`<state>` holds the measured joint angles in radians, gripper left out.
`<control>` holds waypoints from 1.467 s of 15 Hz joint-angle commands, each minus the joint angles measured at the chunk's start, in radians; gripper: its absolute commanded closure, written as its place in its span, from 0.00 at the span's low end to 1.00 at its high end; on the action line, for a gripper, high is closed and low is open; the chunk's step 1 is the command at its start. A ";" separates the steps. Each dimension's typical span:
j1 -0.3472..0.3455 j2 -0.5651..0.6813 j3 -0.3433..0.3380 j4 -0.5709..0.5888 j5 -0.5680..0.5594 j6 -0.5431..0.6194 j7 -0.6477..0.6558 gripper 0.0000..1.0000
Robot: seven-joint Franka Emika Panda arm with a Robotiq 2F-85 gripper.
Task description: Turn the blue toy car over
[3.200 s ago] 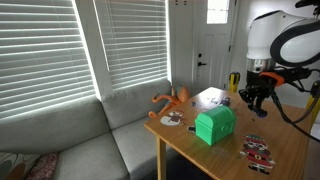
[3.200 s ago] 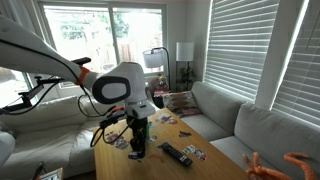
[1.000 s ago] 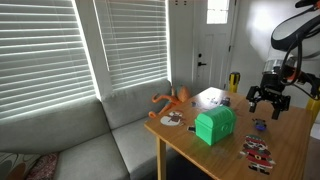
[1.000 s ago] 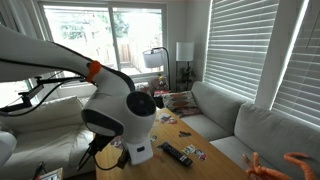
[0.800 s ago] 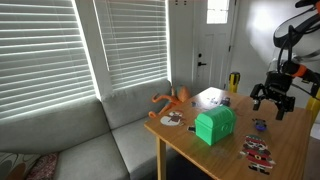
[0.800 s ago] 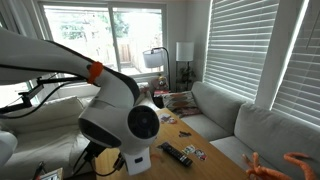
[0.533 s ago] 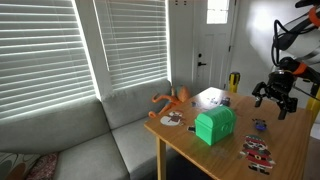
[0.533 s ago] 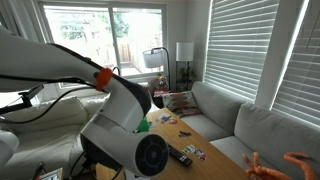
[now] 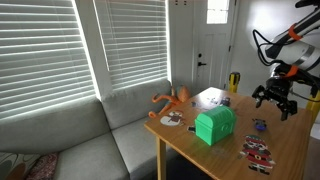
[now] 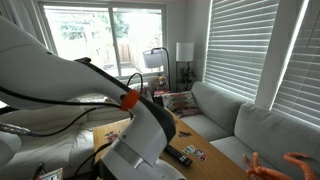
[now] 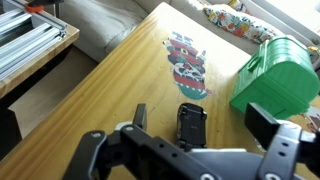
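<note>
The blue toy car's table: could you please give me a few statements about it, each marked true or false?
The pincer is open. True.
The pincer holds the blue toy car. False: the car lies on the table, ungripped.
The green box stands on the table. True.
The orange toy sits on top of the green box. False: it lies on the table, apart from the box.

Pincer (image 9: 275,100) hanging open over the tabletop (image 9: 288,142)
The blue toy car (image 9: 258,125) is lying close by, near the green box (image 9: 214,124), with an orange toy (image 9: 170,99) sprawling behind.
</note>
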<state>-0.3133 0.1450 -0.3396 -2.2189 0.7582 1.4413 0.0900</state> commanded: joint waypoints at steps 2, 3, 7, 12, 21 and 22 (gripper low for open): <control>-0.031 0.121 0.002 0.105 0.021 -0.106 0.026 0.00; -0.034 0.142 0.003 0.120 0.027 -0.114 0.034 0.00; -0.041 0.217 0.006 0.180 0.029 -0.136 0.047 0.00; -0.040 0.277 0.015 0.238 0.045 -0.177 0.082 0.00; -0.028 0.334 0.034 0.313 0.064 -0.242 0.141 0.04; -0.026 0.337 0.037 0.316 0.063 -0.241 0.148 0.02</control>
<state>-0.3365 0.4494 -0.3124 -1.9475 0.8008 1.2399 0.2021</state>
